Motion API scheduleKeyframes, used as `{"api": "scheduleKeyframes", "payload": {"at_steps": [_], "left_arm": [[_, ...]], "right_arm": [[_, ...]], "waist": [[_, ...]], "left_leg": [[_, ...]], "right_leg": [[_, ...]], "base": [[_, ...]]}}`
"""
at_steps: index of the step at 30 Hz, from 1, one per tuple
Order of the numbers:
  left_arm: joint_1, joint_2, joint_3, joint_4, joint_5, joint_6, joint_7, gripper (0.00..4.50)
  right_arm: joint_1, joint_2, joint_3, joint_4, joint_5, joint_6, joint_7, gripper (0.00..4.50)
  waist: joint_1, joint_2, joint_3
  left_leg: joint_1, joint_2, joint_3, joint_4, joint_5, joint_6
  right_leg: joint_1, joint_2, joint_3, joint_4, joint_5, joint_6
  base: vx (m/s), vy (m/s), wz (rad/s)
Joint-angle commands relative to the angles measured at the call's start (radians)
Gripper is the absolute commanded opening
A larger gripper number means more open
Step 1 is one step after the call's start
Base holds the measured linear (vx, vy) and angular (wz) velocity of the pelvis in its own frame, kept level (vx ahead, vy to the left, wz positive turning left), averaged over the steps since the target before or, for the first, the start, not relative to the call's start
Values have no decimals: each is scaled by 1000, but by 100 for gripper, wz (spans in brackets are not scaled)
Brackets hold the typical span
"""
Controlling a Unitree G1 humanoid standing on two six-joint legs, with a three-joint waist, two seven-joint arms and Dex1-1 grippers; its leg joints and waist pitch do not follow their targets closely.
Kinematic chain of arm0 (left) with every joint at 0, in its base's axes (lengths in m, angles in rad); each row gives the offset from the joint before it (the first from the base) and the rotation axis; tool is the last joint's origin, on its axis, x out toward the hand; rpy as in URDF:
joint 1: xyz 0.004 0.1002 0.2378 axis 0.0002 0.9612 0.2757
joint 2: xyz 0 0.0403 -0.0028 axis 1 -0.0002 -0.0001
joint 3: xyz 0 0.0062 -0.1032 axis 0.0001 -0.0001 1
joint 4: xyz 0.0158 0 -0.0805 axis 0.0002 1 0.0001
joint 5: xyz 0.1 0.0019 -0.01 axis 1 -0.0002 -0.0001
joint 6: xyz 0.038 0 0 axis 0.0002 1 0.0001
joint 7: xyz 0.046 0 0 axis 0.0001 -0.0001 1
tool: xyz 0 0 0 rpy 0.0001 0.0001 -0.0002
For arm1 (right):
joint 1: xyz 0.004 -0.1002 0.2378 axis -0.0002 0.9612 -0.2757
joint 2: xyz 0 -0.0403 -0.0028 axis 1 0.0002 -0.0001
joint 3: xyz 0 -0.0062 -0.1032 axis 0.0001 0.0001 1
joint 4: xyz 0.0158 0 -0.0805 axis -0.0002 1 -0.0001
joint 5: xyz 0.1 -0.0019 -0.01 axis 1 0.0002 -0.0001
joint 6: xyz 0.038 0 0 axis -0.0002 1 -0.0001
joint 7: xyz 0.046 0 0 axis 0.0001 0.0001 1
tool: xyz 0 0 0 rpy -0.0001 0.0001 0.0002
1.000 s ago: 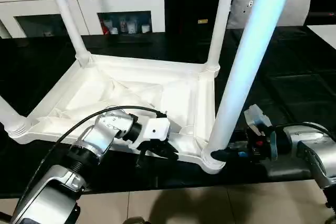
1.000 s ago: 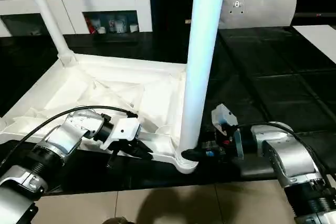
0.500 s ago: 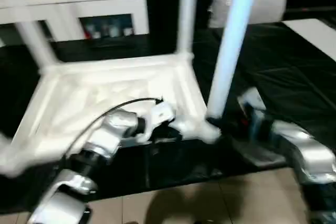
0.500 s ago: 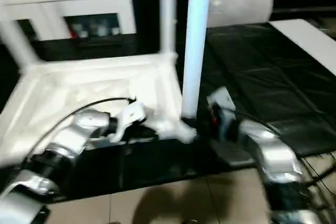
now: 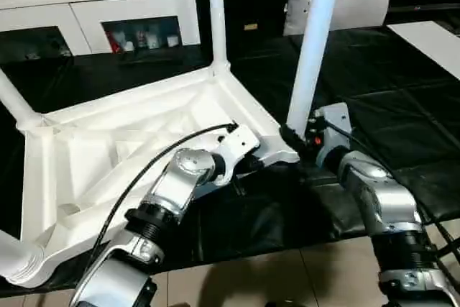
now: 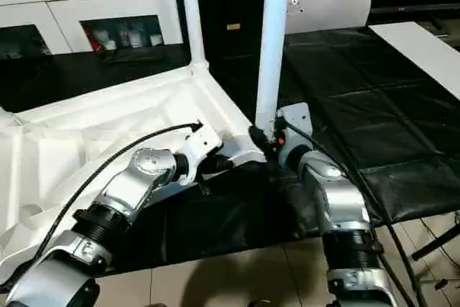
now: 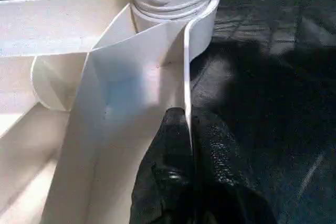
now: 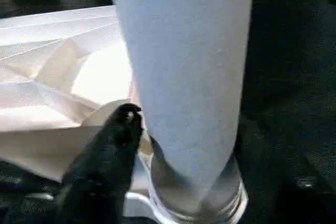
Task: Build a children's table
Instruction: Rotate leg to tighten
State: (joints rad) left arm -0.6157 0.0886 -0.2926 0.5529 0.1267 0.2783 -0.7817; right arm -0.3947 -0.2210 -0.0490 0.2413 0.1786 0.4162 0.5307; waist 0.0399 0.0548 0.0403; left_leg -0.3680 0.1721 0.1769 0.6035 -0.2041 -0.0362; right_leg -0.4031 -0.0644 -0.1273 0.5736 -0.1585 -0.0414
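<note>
The children's table lies upside down on the black mat, its ribbed white top (image 5: 108, 149) facing up. Legs stand in its corner sockets: one at the near right corner (image 5: 309, 55), one at the back (image 5: 215, 12), one at the left (image 5: 14, 102), one at the near left. My left gripper (image 5: 249, 166) is shut on the top's thin rim (image 7: 157, 77), close beside the near right socket (image 7: 173, 3). My right gripper (image 5: 291, 136) sits at the foot of the near right leg (image 8: 184, 66), just above its socket ring (image 8: 194, 203).
A white cabinet with glass doors (image 5: 108, 12) stands behind the mat, with clutter on top. A white cushion (image 5: 359, 1) leans at the back right, and a white surface (image 5: 431, 34) shows at the right edge. The mat's front edge meets tiled floor (image 5: 287, 278).
The table has swung round on the mat, its gripped near right corner moving away from me with both grippers. My view has also shifted.
</note>
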Motion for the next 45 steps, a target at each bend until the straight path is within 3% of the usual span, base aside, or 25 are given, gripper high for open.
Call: {"api": "scheduleKeyframes", "payload": {"at_steps": [1,2,5,7,14,18,26,30,39,45], "left_arm": [[-11,-13,-22,-48,-16,-40,-8,0],[-11,12,-22,-30,-21,-68,-33,0],[-11,42,-26,-9,-24,-115,-76,0],[-14,82,-36,12,-16,-175,-140,0],[-9,172,-83,26,-38,-315,-336,0],[-18,209,-107,46,-41,-364,-426,0],[-22,256,-147,72,-64,-474,-611,0],[-25,263,-151,70,-74,-479,-644,0],[-19,268,-157,64,-92,-486,-701,0],[-4,257,-141,34,-114,-413,-690,0]], "right_arm": [[12,7,64,-31,44,-5,94,314],[32,-43,65,-47,60,-28,172,342],[55,-98,63,-66,76,-58,262,355],[76,-162,57,-69,74,-109,348,396],[95,-286,65,-64,115,-141,560,417],[104,-334,94,-58,119,-180,668,417],[110,-383,145,-67,158,-172,840,363],[109,-389,159,-67,168,-158,875,324],[111,-399,179,-75,188,-127,920,246],[119,-378,174,-87,211,-87,897,206]], "waist": [[7,-21,-68],[8,-22,-68],[17,-25,-67],[27,-26,-66],[32,-23,-66],[52,-26,-68],[75,-25,-66],[79,-26,-65],[84,-28,-67],[86,-28,-67]], "left_leg": [[0,52,-23,-55,-74,133],[0,52,-23,-55,-73,134],[-1,51,-21,-54,-77,145],[1,49,-20,-53,-83,145],[4,56,-23,-55,-103,138],[4,62,-21,-54,-87,144],[9,65,-21,-56,-105,133],[9,64,-20,-58,-114,117],[8,64,-20,-57,-99,117],[8,67,-21,-58,-91,113]], "right_leg": [[68,-93,58,-81,-314,-85],[68,-93,58,-80,-314,-86],[68,-92,58,-82,-328,-76],[66,-93,57,-88,-359,-56],[63,-91,55,-84,-367,-65],[62,-95,59,-75,-327,-85],[59,-97,59,-78,-363,-80],[60,-98,58,-80,-388,-77],[61,-98,59,-78,-372,-77],[62,-98,59,-75,-363,-78]], "base": [[0,0,0],[0,0,0],[0,0,0],[0,0,0],[0,0,0],[0,0,0],[0,0,0],[0,0,0],[0,0,0],[0,0,0]]}}
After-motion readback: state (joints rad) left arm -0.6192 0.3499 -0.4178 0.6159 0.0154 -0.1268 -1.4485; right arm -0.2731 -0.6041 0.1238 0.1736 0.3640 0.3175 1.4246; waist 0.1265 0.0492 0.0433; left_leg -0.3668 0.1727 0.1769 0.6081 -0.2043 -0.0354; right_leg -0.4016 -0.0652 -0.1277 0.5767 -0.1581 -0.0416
